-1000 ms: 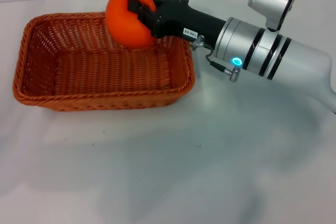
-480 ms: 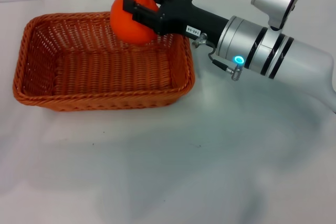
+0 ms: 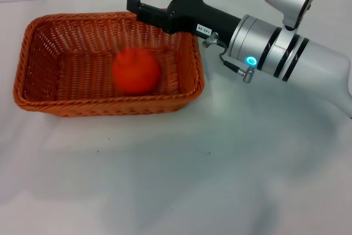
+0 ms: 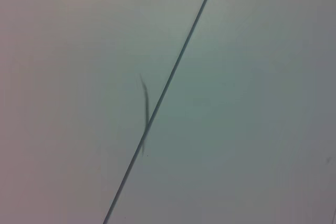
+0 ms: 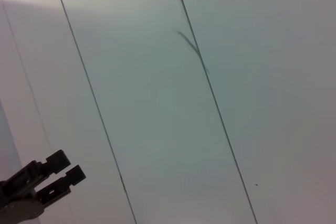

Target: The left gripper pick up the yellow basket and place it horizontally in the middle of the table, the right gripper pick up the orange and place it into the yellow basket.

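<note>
Since the orange (image 3: pixel 136 71) is a round, firm-ish fruit with a waxy skin, I'd guess it's light but a bit slippery and keen to roll, so the sane way to hold it is by a narrow part with a prong on each side, not squeezing hard enough to bruise it. The yellow basket (image 3: pixel 33 53) (really more orange-brown wicker) looks light and fairly stiff, with a braided rim that seems the obvious place to grab.

Right now the orange sits inside the basket, on the woven floor a little toward the robot's right half, and nothing is touching it. It looks slightly smeared, so my guess is it's only just landing or settling. The basket lies lengthwise on the white table (image 3: pixel 220 180), left of centre in the head view.

The right gripper (image 3: pixel 148 1) hangs above the basket's far right corner with its prongs spread apart and nothing between them. The left gripper doesn't show in the head view, and the small dark two-pronged thing low in the right wrist view I can't pin down for sure, so no call on its state.

Versus half a second ago: the orange was clamped in the right gripper above the far rim, and now it's been let go and has dropped in. The gripper itself has barely shifted.
</note>
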Motion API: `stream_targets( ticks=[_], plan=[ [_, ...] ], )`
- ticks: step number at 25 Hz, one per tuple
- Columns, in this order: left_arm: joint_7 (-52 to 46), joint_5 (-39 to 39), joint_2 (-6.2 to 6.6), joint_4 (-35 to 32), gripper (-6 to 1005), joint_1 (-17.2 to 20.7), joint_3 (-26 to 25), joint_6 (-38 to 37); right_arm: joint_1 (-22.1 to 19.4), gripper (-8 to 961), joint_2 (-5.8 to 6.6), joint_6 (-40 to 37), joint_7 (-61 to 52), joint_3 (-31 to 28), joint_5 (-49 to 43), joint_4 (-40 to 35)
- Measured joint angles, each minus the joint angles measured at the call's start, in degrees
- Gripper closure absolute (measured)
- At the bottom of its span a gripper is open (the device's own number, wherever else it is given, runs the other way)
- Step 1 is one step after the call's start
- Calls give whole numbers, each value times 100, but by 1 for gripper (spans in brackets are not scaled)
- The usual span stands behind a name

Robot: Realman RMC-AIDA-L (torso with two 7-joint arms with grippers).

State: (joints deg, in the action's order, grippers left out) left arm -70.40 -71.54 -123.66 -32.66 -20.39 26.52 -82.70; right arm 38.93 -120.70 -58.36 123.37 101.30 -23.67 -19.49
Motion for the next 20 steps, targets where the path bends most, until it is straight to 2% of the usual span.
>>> stream_targets(
  ticks=[1, 5, 11, 14, 20],
  plan=[
    [0, 0, 0, 1, 170, 0, -2, 5, 0, 82, 0, 0, 47, -4, 55, 0],
    [41, 0, 0, 3, 170, 8, -8, 96, -81, 43, 5, -45, 896, -5, 502, -19],
    [89, 0, 0, 2, 172, 51, -17, 242, -618, 23, 21, -499, 3086, -50, 1900, -167],
    [204, 0, 0, -4, 173, 69, -18, 330, -760, 23, 28, -589, 3421, -155, 2236, -156],
    [711, 40, 7, -29, 173, 140, -125, 845, -1150, 23, 42, -704, 3688, -747, 2548, 97]
  ],
)
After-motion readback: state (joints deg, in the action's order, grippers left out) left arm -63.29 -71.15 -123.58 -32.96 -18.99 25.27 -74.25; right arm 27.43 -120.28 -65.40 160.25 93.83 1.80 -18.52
